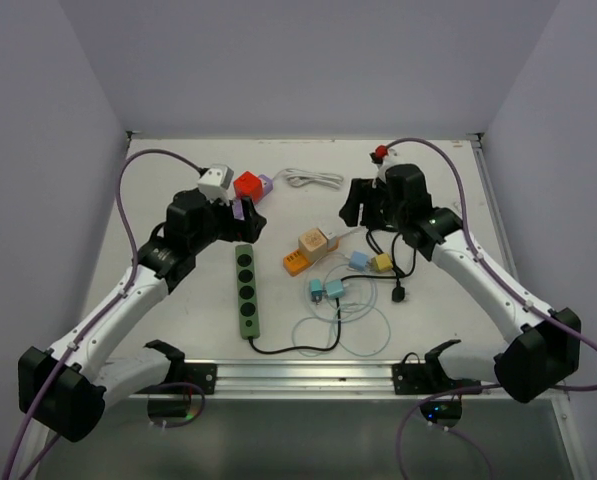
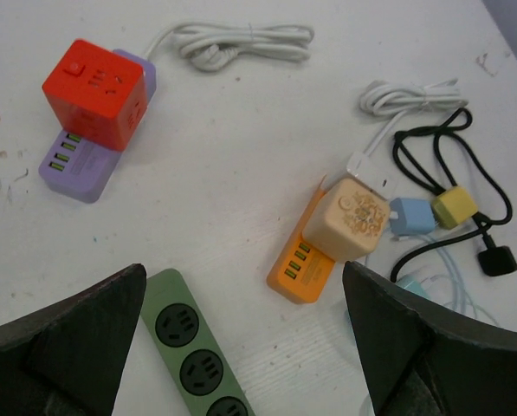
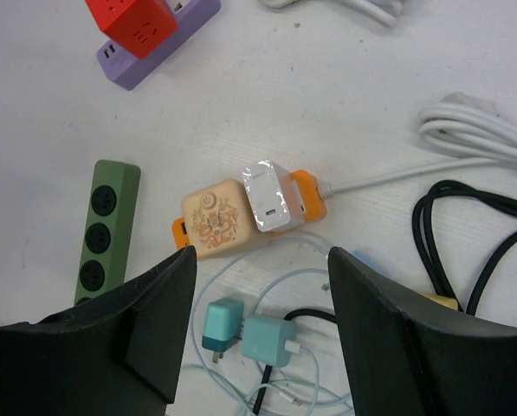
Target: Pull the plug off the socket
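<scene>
An orange socket block lies mid-table, also in the top view and the left wrist view. A beige cube sits on it, and a white plug with a white cable is plugged in beside the cube. The plug's edge shows in the left wrist view. My left gripper is open and empty, above and left of the block. My right gripper is open and empty, hovering just right of the block and above the teal adapters.
A green power strip lies left of the block. A red cube on a purple strip sits at the back left. A coiled white cable, teal adapters, blue and yellow adapters and black cable surround it.
</scene>
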You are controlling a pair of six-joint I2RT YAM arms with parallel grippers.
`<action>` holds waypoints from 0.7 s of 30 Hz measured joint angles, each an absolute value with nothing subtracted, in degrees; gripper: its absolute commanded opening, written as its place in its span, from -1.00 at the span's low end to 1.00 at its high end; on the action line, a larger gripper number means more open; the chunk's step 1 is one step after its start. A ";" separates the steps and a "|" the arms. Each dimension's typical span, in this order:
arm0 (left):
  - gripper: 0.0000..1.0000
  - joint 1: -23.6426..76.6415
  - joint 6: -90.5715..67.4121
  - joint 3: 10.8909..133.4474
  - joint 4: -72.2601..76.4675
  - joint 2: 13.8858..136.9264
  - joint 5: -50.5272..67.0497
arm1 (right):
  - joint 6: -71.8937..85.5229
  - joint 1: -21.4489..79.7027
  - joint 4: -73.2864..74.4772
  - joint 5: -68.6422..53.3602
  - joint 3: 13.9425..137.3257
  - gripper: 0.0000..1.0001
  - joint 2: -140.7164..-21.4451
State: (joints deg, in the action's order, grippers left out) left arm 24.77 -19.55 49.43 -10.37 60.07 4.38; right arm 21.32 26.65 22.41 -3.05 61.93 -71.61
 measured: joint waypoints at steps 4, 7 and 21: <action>0.99 24.77 -17.74 46.98 -12.32 60.64 3.22 | 21.54 27.53 23.20 -1.39 66.02 0.29 -75.48; 0.99 24.75 -16.91 46.94 -12.27 59.55 1.83 | 21.80 28.86 23.20 -0.99 66.15 0.33 -77.58; 0.99 24.80 -16.93 45.01 -12.16 49.06 -6.81 | 18.50 34.33 26.15 0.49 77.69 0.97 -88.97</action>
